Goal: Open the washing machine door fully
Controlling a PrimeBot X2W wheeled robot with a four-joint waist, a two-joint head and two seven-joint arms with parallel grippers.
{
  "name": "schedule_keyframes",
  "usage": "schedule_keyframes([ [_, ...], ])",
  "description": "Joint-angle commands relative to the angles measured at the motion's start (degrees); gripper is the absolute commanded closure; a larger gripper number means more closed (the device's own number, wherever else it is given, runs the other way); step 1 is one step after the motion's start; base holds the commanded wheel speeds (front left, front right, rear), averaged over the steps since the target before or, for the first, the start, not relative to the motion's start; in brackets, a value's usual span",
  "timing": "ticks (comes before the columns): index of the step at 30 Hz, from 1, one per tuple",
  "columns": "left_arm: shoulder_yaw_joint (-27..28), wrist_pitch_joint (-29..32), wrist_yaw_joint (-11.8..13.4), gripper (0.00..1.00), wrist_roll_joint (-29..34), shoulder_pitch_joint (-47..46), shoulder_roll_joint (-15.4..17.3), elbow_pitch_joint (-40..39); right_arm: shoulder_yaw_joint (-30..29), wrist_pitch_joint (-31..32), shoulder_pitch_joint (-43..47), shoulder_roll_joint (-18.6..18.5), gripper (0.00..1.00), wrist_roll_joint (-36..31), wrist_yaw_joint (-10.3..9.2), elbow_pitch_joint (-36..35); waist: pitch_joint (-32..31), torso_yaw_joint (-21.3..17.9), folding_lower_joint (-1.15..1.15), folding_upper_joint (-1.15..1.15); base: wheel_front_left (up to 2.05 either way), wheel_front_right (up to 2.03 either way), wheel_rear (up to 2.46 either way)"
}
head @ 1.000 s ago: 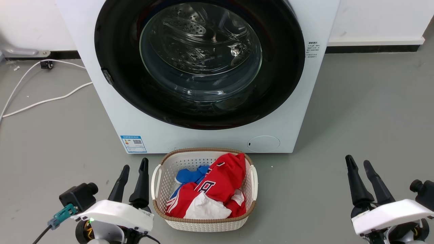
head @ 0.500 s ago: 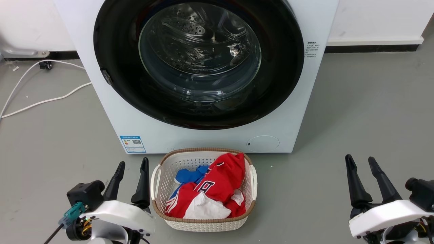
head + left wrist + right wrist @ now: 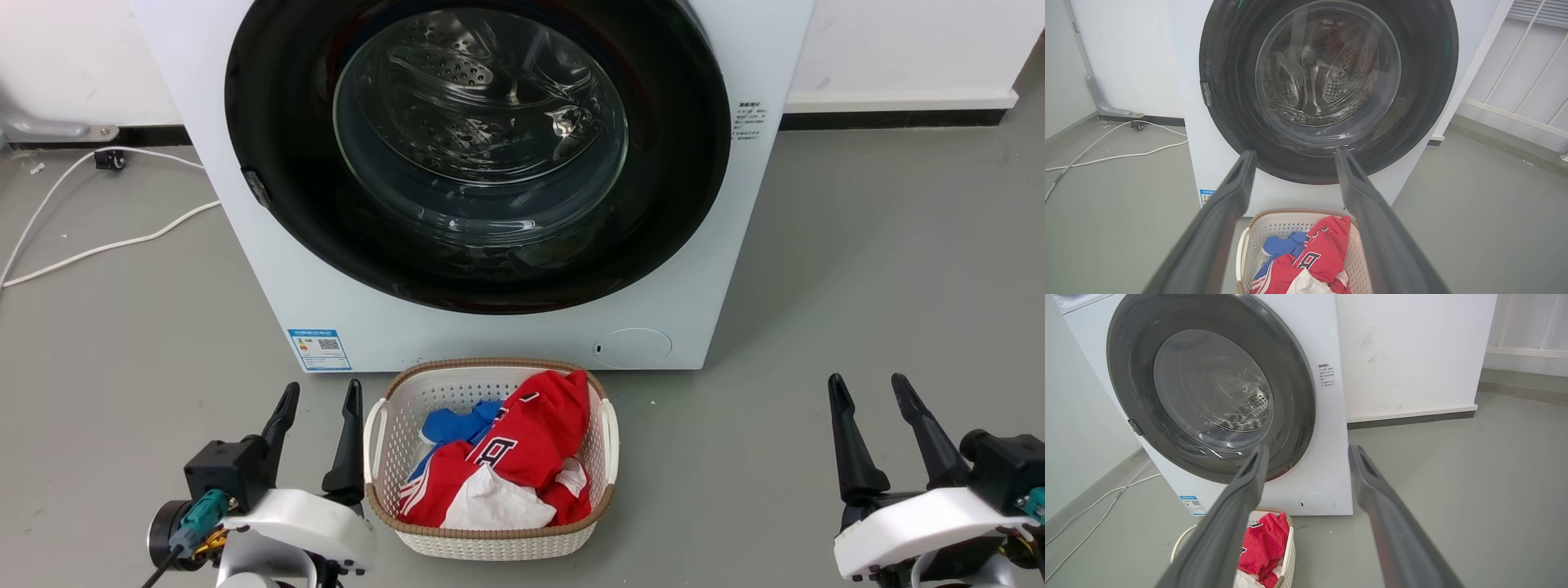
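Nothing of the task looks done yet. On the far left a white cable (image 3: pixel 98 245) trails over the grey floor (image 3: pixel 122 327), clear of the work. The left gripper (image 3: pixel 322 385) hangs low at the lower left, just beside the basket (image 3: pixel 490 362), its fingers spread fairly wide and holding nothing. Ahead of it the door (image 3: pixel 277 163) sits flush in the front of the washer (image 3: pixel 506 335), the black ring unbroken all round and the drum showing through the glass. A small grey tab (image 3: pixel 259 186) on the door's left edge is, I judge, where it would be pulled. The basket of red, blue and white clothes (image 3: pixel 522 457) stands on the floor right against the washer's foot, below the door. At the lower right the right gripper (image 3: pixel 865 378) is also spread wide and empty, well apart from the washer. So the reach, the grasp and the whole swing are left to do. Against a second ago, the fingers of both grippers have stayed wide apart, and the left wrist has turned a little. The door, washer and basket lie as they did.
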Motion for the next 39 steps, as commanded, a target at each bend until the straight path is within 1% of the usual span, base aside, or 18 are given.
schedule_keyframes([
  [1, -0.44, -0.66, 0.21, 0.0, 1.54, -0.92, 0.49, -0.4, -0.07, -0.51, 0.33, 0.17, 0.0, -2.15, 0.1, -0.98, -0.03, 0.0, 0.0, 0.0, 0.0, 0.0, 0.0],
  [9, -0.84, -1.67, -0.25, 0.0, 4.08, -1.07, 0.67, 0.09, -0.48, -0.5, 0.83, 0.53, 0.0, -6.14, 0.11, -1.74, 0.01, -0.15, 0.0, 0.0, 0.0, 0.0, 0.0],
  [16, -0.25, -2.56, 0.1, 0.0, 5.99, -0.85, 0.61, 0.51, -0.53, -0.25, 1.27, 0.72, 0.0, -8.62, 0.12, -2.02, 0.06, -0.29, 0.0, 0.0, 0.0, 0.0, 0.0],
  [28, 0.35, -3.76, -1.01, 0.0, 8.46, -0.57, 0.25, 2.33, -0.29, -0.46, 1.45, 0.85, 0.0, -11.61, 0.12, -1.64, 0.09, -0.32, 0.0, 0.0, 0.0, 0.0, 0.0],
  [39, 1.24, -4.91, -2.07, 0.0, 10.17, -0.33, -0.92, 4.22, 0.03, -1.69, 1.46, 0.91, 0.0, -13.94, 0.08, -1.39, 0.11, -0.35, 0.0, 0.0, 0.0, 0.0, 0.0],
])
